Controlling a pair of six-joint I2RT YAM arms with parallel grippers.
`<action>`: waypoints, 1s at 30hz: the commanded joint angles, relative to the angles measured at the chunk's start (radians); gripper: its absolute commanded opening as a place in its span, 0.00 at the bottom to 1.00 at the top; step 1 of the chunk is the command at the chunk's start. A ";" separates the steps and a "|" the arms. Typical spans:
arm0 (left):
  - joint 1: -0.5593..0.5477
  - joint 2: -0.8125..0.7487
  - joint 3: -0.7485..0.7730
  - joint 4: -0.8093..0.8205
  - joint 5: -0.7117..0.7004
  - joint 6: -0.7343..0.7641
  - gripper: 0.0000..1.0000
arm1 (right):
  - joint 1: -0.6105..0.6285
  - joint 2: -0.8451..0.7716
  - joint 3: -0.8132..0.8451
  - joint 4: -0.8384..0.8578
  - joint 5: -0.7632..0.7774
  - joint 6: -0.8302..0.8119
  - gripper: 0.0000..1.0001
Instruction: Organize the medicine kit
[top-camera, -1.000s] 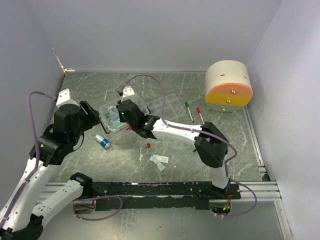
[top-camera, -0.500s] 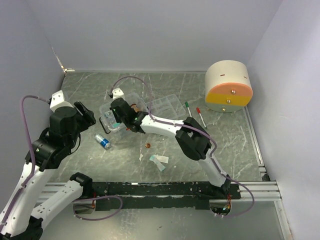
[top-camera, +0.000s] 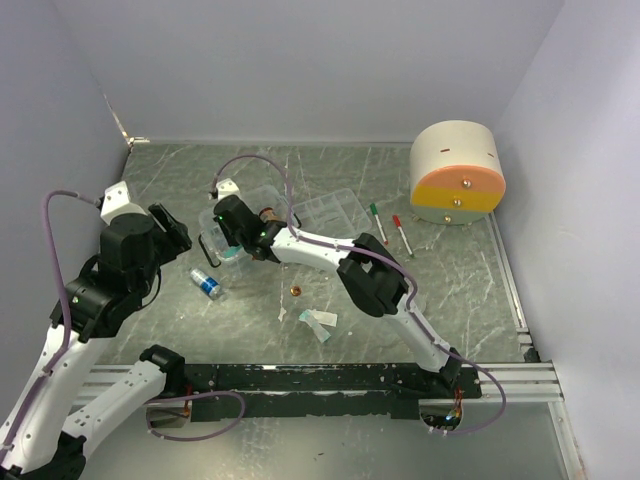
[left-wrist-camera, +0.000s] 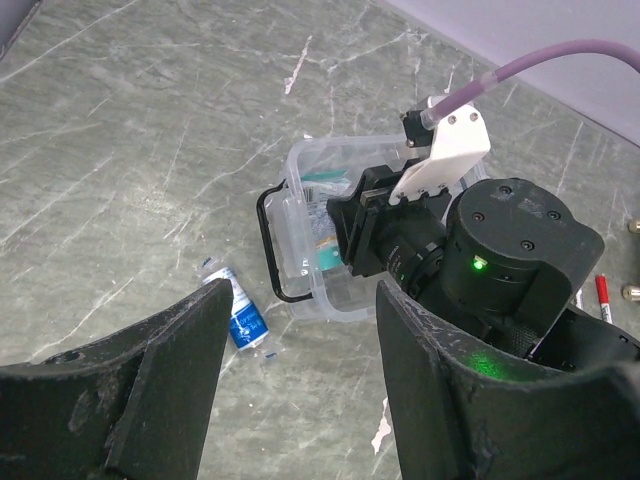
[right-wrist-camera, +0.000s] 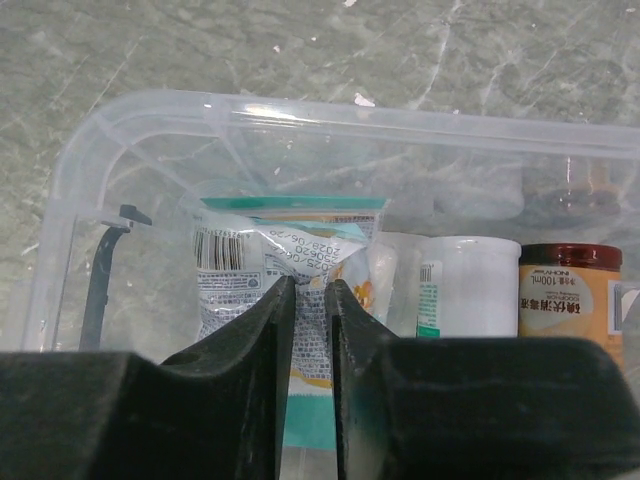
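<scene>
The right gripper (right-wrist-camera: 310, 292), jaws a sliver apart, straddles a packet (right-wrist-camera: 245, 262) in the medicine kit (right-wrist-camera: 330, 115); any pinch is hidden. The left gripper (left-wrist-camera: 302, 300) gapes empty.

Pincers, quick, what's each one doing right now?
Left pincer: open, empty.
Right pincer: nearly closed over the packet inside the medicine kit; whether it grips cannot be told.

Kit: small clear rectangular plastic box (left-wrist-camera: 303, 215), black handle (left-wrist-camera: 265, 245) at one short end | upright, open-topped | directly under right gripper (right-wrist-camera: 310, 290), fingertips inside | holds teal-white packet (right-wrist-camera: 290, 250), white bottle (right-wrist-camera: 465, 285), brown jar (right-wrist-camera: 570, 290) | clear divided tray insert (top-camera: 335, 208) out, just beside box, opposite handle
</scene>
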 joint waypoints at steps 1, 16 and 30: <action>-0.003 -0.009 0.031 -0.010 -0.009 0.014 0.70 | -0.003 0.016 0.034 -0.015 -0.015 -0.001 0.22; -0.003 -0.001 0.046 -0.017 -0.006 0.030 0.70 | -0.015 0.035 0.081 -0.050 0.006 0.055 0.31; -0.003 0.030 0.064 -0.005 0.024 0.048 0.71 | -0.019 -0.079 0.068 -0.067 0.000 0.098 0.38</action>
